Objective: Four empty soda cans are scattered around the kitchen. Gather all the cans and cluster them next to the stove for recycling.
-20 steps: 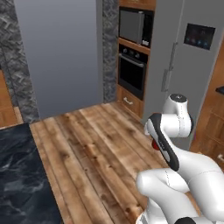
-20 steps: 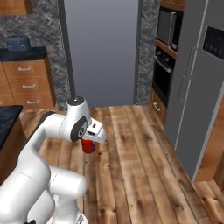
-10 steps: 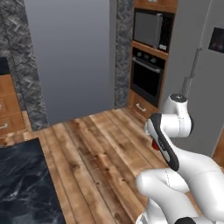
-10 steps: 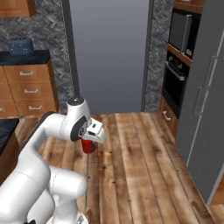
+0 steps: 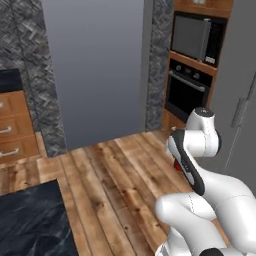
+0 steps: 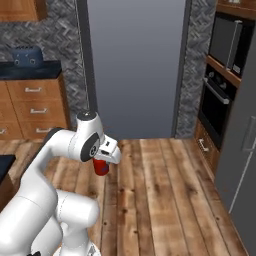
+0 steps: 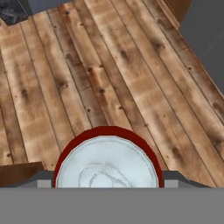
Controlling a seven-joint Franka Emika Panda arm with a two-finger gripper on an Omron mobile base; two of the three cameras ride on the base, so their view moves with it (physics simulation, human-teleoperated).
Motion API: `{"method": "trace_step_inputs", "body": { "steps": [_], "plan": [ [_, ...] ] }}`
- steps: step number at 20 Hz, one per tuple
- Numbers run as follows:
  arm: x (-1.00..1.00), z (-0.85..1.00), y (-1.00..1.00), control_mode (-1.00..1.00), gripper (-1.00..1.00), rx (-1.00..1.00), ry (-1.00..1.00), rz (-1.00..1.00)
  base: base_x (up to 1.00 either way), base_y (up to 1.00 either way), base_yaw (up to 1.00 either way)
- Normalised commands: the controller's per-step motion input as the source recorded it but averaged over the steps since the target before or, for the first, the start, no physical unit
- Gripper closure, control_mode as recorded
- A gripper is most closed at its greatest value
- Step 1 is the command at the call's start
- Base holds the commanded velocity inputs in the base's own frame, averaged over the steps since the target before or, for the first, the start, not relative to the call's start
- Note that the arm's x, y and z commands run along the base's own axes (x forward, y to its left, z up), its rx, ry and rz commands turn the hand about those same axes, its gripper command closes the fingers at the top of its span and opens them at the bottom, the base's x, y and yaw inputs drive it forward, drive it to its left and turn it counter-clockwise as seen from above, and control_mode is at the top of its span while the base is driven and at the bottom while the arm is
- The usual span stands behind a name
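Left base view: white arm folded at lower right, above a wooden plank floor [image 5: 110, 175]. A sliver of a red soda can [image 5: 177, 166] peeks out from behind the arm's forearm. Far wall: tall grey panel [image 5: 95, 70]; to its right, a built-in microwave [image 5: 192, 37] over a black wall oven [image 5: 187, 95]. Wooden drawers [image 5: 15, 135] at far left; dark marble counter [image 5: 32, 222] at near left.

Right base view: gripper [image 6: 104, 161] hangs below the arm's elbow, left of centre, clamped on the red soda can [image 6: 101, 167], which is upright and lifted clear of the floor [image 6: 160, 200]. Far left: a blue toaster [image 6: 27, 56] on a dark countertop above wooden drawers [image 6: 32, 107]. Right: microwave [image 6: 225, 42] over wall oven [image 6: 215, 107], then a grey refrigerator door [image 6: 245, 165] nearer.

Hand view: silvery top of the can [image 7: 107, 164], red rim around it, sits between the fingers [image 7: 41, 178] at bottom centre; the jaws touch it on both sides. Plank floor [image 7: 109, 65] lies beyond.
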Motion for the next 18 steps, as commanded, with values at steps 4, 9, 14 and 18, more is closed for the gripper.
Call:
{"method": "trace_step_inputs", "body": {
  "steps": [4, 9, 14, 18],
  "plan": [
    [0.0, 0.0, 0.0, 1.0, 1.0, 0.0, 0.0, 0.0, 0.71, 0.0, 0.14],
    [0.0, 0.0, 0.0, 1.0, 1.0, 0.0, 0.0, 0.0, 0.68, 0.0, 0.19],
    [0.0, 0.0, 0.0, 1.0, 1.0, 0.0, 0.0, 0.0, 0.67, 0.0, 0.23],
    [0.0, 0.0, 0.0, 1.0, 1.0, 0.0, 0.0, 0.0, 0.66, 0.0, 0.26]
  ]
}}
